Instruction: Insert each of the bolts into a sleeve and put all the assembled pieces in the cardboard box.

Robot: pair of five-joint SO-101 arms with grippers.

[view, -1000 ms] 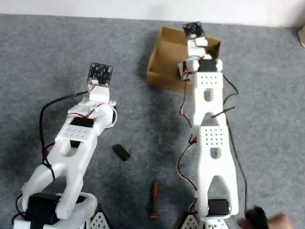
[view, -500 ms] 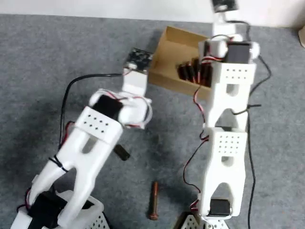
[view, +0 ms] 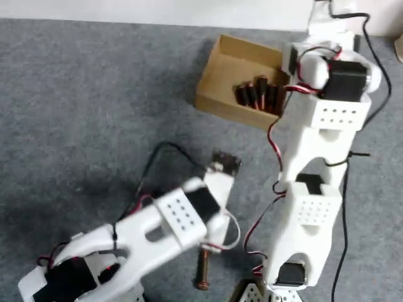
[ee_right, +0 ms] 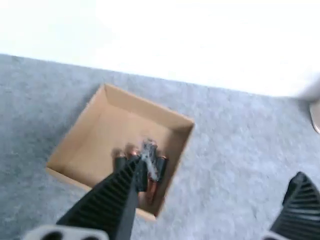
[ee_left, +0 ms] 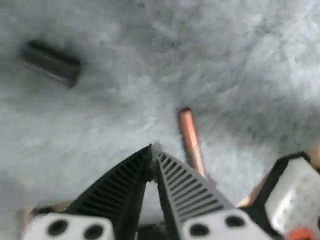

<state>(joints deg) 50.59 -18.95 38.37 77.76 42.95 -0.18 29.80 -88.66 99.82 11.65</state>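
The cardboard box (view: 230,63) stands at the far middle of the grey mat, with several assembled pieces (view: 258,94) along its near right wall. In the right wrist view the box (ee_right: 80,142) and pieces (ee_right: 142,162) lie below my right gripper (ee_right: 220,167), which hangs open high above them, holding nothing. My left gripper (ee_left: 151,150) is shut and empty, low over the mat. A copper bolt (ee_left: 191,140) lies just beside its tip, and a black sleeve (ee_left: 50,62) lies farther off. From above, the left arm (view: 182,214) covers the sleeve and part of the bolt (view: 203,272).
The right arm (view: 318,151) stands tall along the right side, with loose cables beside it. A white wall edges the mat at the back. Open grey mat spreads to the left of the box.
The left arm swung from the far left down toward the near middle, over the sleeve and bolt. The right arm rose up and back out of the box, uncovering the pieces.
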